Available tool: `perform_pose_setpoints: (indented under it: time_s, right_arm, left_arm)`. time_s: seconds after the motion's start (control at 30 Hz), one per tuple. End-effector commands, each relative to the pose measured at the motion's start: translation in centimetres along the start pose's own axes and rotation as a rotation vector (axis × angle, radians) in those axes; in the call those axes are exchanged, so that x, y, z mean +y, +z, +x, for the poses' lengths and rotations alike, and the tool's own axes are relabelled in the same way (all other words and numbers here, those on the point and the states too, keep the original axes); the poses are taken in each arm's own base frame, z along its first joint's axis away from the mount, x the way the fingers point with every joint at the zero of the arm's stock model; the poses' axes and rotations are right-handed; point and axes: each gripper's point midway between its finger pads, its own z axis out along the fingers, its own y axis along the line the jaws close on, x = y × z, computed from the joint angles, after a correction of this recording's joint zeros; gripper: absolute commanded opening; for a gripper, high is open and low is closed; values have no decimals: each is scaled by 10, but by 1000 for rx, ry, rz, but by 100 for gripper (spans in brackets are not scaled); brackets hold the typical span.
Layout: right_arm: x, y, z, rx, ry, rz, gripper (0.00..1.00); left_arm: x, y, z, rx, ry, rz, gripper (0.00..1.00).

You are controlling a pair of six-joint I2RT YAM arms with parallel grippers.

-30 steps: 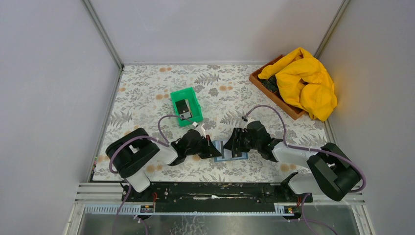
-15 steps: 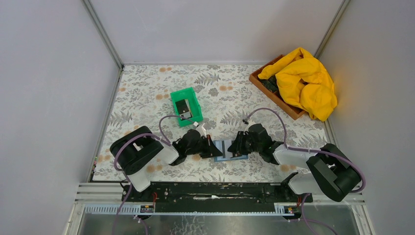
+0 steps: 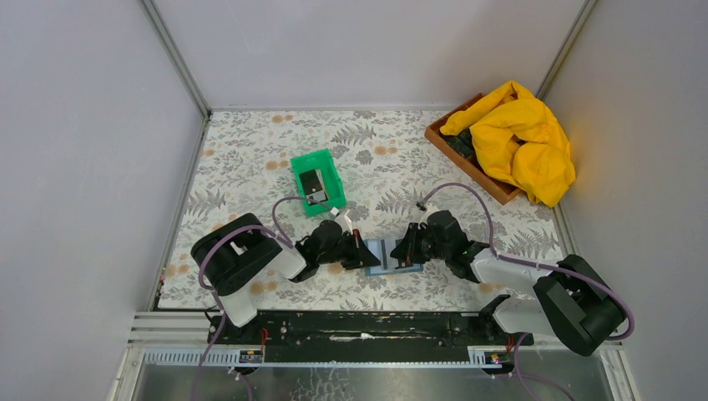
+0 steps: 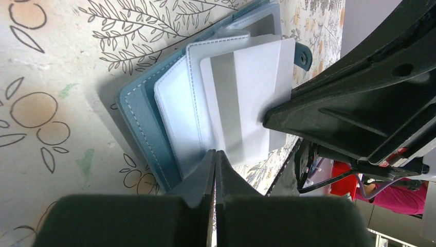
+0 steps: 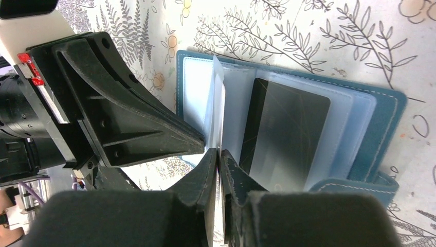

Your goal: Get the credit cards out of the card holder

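The steel-blue card holder lies open on the flowered table between both grippers. My left gripper is shut, with nothing between its tips, which rest on the holder's inner panel. A pale credit card with a grey stripe stands up out of the clear sleeves. In the right wrist view it is edge-on, and my right gripper is shut on its near edge. A second, dark credit card sits in a clear sleeve of the holder.
A bright green tray stands behind the left gripper with a dark card in it. At the back right a wooden box is partly covered by a yellow cloth. The right gripper sits close to the left one.
My right gripper's jaws have closed from wide open onto the pale card's edge, and its arm has shifted a little to the right. The left gripper has stayed shut on the holder.
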Motion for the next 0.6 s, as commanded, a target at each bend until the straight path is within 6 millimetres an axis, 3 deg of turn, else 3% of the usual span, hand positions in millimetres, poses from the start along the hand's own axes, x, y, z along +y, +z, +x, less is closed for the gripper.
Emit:
perform_pose_setpoints:
  time_s: [0.0,0.27,0.43,0.57]
  right_arm:
    - [-7,-6,-9,-35,-29,25,12]
    - [-9,-10,-13,-49,-37,37,14]
    - [-13,-15,-18,-77,-44,71,0]
    - [-16,-21,-22,-94,-52,94,0]
  left_arm:
    - [38,-2,15,41,-25,-130,0]
    - [37,-2,14,41,-25,-123,0]
    - [32,-1,13,40,-20,-103,0]
    - [14,-3,9,27,-10,-11,0]
